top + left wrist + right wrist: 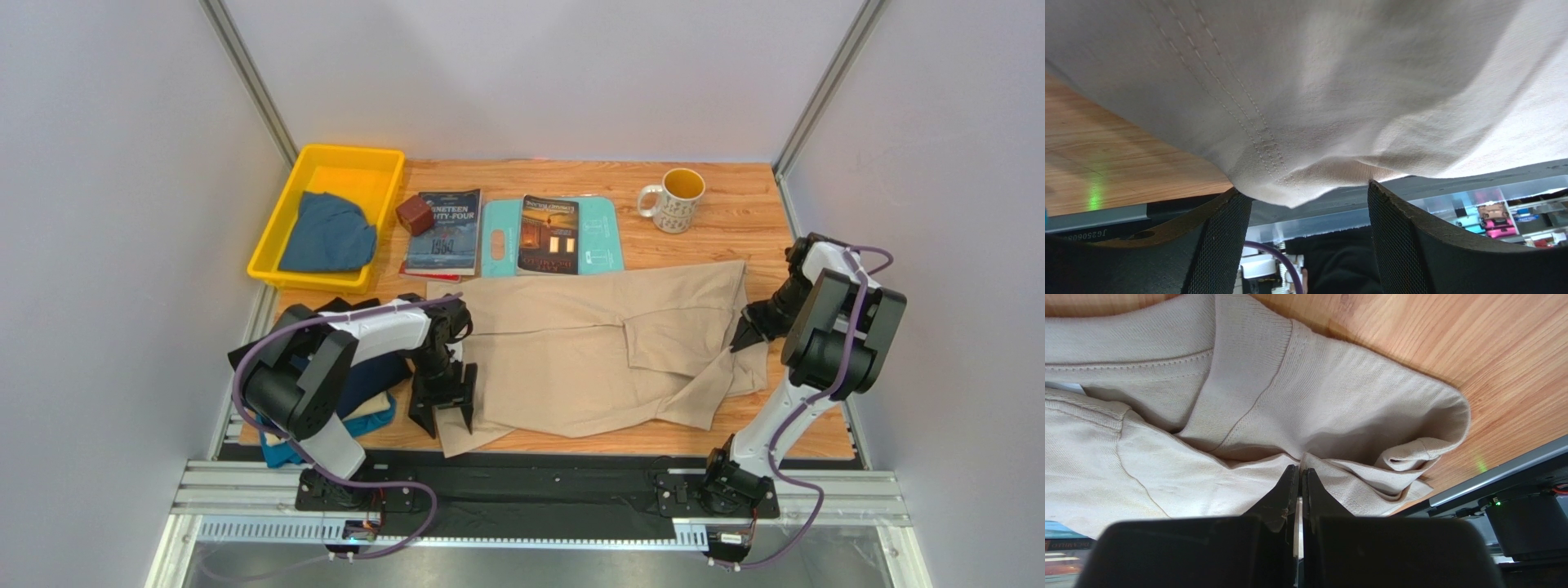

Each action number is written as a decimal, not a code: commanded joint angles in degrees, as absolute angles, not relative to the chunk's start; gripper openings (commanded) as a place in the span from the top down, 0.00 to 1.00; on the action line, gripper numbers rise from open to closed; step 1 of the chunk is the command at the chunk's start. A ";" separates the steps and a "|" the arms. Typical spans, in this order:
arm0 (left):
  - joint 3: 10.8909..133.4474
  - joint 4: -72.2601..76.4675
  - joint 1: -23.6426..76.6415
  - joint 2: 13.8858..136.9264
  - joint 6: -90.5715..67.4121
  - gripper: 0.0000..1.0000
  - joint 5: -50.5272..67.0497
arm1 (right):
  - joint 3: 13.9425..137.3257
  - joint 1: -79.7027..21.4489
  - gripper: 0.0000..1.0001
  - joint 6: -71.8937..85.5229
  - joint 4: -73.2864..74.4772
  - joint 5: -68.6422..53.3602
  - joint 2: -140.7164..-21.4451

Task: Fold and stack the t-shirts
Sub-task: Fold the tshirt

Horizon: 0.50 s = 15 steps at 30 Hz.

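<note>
A yellow bin (264, 245) stands at the far left corner of the wooden table (736, 221). It holds one crumpled dusty blue t-shirt (325, 233), and nothing else shows inside. A mug (672, 200) with a yellow inside stands at the far right; whether it contains anything cannot be told.

Along the far side, between bin and mug, lie a small brown block (415, 214), a book (444, 230), and a light teal board (601, 245) with a second book (548, 233) on top.

The beige t-shirt (589, 349) lies spread across the middle of the table, partly folded. A dark navy t-shirt (368, 382) and a teal one (368, 426) lie bunched at the near left edge, under the left arm.

Only the overhead view shows this layout.

The left wrist view shows the left gripper (1308, 191) with its two fingers wide apart, gripping nothing. The stitched corner of the beige cloth (1352, 92) hangs just above the gap and touches the inner edge of one finger. From above, this gripper (442, 410) sits at the shirt's near left corner.

The right wrist view shows the right gripper (1300, 471) closed tight, its tips pinching a fold of the beige shirt (1168, 459) near the ribbed collar. From above, that gripper (746, 333) is at the shirt's right edge, its fingertips visible.
</note>
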<state>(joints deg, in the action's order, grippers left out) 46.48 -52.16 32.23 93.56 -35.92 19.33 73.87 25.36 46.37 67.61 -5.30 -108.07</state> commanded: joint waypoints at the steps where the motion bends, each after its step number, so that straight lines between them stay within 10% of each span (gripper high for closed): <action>1: 44.74 -50.45 33.05 92.11 -38.93 0.25 18.28 | 76.29 25.14 1.00 45.26 67.50 -6.06 -108.98; 15: 43.24 -51.15 33.22 89.12 -40.08 0.30 14.94 | 74.44 23.82 1.00 44.39 66.80 -5.80 -109.25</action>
